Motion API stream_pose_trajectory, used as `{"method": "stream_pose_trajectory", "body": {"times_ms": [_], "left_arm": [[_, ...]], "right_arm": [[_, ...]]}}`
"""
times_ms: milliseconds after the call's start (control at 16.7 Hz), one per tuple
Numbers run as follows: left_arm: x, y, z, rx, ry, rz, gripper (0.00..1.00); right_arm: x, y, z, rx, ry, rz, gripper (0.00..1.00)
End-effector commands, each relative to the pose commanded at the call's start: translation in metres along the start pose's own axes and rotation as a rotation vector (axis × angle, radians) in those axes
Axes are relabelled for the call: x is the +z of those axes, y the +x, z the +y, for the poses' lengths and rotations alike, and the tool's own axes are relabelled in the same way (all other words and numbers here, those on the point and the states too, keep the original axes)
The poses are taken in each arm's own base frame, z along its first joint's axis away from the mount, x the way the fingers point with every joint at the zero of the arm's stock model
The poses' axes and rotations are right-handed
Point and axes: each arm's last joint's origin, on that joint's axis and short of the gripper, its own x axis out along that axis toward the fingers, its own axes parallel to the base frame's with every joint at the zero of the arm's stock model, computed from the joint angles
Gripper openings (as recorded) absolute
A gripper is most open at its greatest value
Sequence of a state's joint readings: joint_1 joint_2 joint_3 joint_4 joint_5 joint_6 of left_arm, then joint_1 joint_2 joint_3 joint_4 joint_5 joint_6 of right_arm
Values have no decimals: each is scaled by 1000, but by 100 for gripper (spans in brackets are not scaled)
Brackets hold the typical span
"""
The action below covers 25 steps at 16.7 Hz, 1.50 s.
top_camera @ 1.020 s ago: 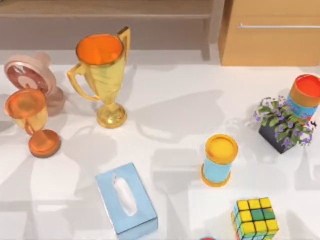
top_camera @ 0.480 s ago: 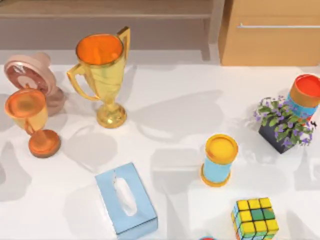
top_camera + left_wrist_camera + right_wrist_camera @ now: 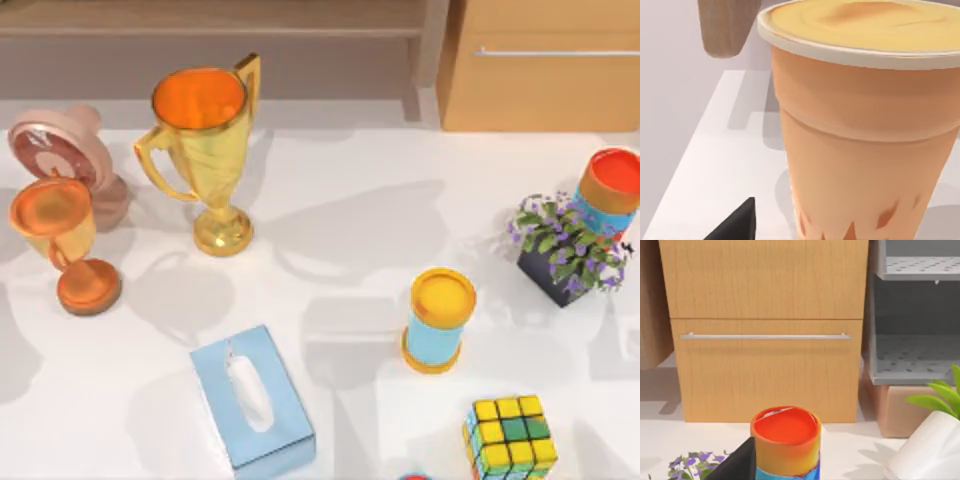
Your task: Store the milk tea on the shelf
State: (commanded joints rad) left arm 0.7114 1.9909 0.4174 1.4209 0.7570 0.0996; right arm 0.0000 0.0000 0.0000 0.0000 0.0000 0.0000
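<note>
The milk tea (image 3: 860,130) is a peach-tan cup with a pale rim and a creamy yellow lid, standing upright and very close in the left wrist view. In the top view a pink fan (image 3: 62,150) stands at the table's far left, behind the small trophy (image 3: 60,245). A dark fingertip (image 3: 737,225) of my left gripper shows just beside the cup's base. The brown wooden shelf (image 3: 210,28) runs along the back, with its upright side panel (image 3: 432,50). A dark fingertip (image 3: 737,462) of my right gripper shows close to the blue cylinder with the orange-red lid (image 3: 785,442).
A large gold trophy (image 3: 205,150) stands right of the pink fan. A blue tissue box (image 3: 252,397), a blue cylinder with a yellow lid (image 3: 438,320), a colour cube (image 3: 510,435), a flower pot (image 3: 565,255) and a light cabinet with a bar handle (image 3: 545,65) are also present.
A large shadow on the table's left front has slid toward the left edge. The objects on the table have not moved.
</note>
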Motion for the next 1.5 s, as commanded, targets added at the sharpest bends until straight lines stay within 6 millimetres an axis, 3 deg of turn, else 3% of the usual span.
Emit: {"method": "stream_pose_trajectory", "body": {"times_ms": [180, 660, 960, 1500], "left_arm": [[1, 9, 2, 2, 3, -3, 100], [1, 77, 2, 3, 3, -3, 100], [1, 80, 2, 3, 3, -4, 100], [1, 80, 2, 3, 3, -4, 32]], "right_arm": [[0, 0, 0, 0, 0, 0, 100], [0, 0, 0, 0, 0, 0, 100], [0, 0, 0, 0, 0, 0, 100], [0, 0, 0, 0, 0, 0, 100]]}}
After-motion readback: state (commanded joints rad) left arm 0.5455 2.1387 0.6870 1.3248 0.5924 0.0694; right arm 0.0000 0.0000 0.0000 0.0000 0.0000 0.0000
